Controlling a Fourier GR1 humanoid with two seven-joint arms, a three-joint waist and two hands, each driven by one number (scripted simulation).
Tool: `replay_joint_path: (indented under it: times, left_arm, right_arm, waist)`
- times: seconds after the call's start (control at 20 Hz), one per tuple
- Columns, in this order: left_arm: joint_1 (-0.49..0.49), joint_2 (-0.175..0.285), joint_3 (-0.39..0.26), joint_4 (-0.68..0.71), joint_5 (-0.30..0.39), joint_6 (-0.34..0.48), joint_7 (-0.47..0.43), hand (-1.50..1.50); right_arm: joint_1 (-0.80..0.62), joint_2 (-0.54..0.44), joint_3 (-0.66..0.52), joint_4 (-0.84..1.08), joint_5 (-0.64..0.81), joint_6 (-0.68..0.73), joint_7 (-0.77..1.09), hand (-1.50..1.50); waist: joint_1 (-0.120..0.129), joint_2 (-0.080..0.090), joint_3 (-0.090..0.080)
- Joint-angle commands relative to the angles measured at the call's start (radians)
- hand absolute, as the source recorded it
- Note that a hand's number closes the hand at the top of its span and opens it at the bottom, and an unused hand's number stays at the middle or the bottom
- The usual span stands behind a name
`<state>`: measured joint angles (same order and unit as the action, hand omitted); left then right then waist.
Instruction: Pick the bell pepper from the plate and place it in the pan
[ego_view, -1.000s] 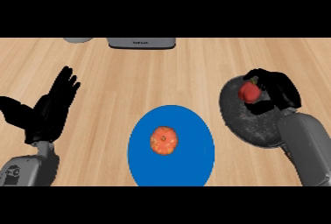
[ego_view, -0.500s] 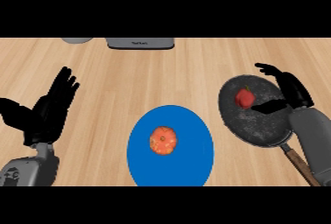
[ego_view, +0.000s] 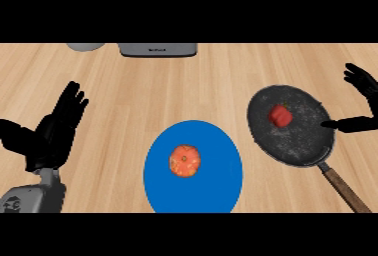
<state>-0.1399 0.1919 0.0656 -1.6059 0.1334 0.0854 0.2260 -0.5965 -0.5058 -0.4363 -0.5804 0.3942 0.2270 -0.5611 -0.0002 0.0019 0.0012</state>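
In the pan (ego_view: 295, 147) we list one red pepper (ego_view: 280, 115) — right hand (ego_view: 363, 84) beside the rim, fingers spread, holding nothing. Left hand (ego_view: 52, 137) open, at left. Blue plate (ego_view: 193, 192): one orange fruit (ego_view: 184, 160).

The pale wooden counter (ego_view: 184, 90) showed a smooth, matt plank grain. The round dark-grey pan (ego_view: 303, 150) looked like rough, speckled metal, and its long brown handle (ego_view: 345, 187) like wood. The flat blue plate (ego_view: 214, 185) was even and matt. The black left hand (ego_view: 52, 137) and black right hand (ego_view: 365, 85) looked matt, and the grey forearm (ego_view: 33, 197) smooth.
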Motion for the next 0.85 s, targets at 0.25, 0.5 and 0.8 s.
replay_joint_path:
  times: [0.25, 0.5, 0.8]
  left_arm:
    - [-0.014, -0.012, -0.006, 0.009, -0.015, 0.002, -0.010, 0.00]
    - [-0.068, 0.042, 0.059, 0.030, 0.033, -0.031, 0.027, 0.00]
    - [-0.015, 0.024, 0.039, 0.027, 0.029, -0.054, 0.000, 0.00]
  right_arm:
    - [0.077, -0.243, -0.116, 0.148, -0.168, 0.434, -0.161, -1.50]
    - [0.175, -0.302, -0.092, 0.128, -0.181, 0.496, -0.253, -1.50]
    - [0.213, -0.341, -0.060, 0.127, -0.190, 0.482, -0.287, -1.50]
  waist:
    - [0.009, 0.003, 0.001]
    - [0.002, 0.001, 0.001]
    - [0.008, 0.002, 0.001]
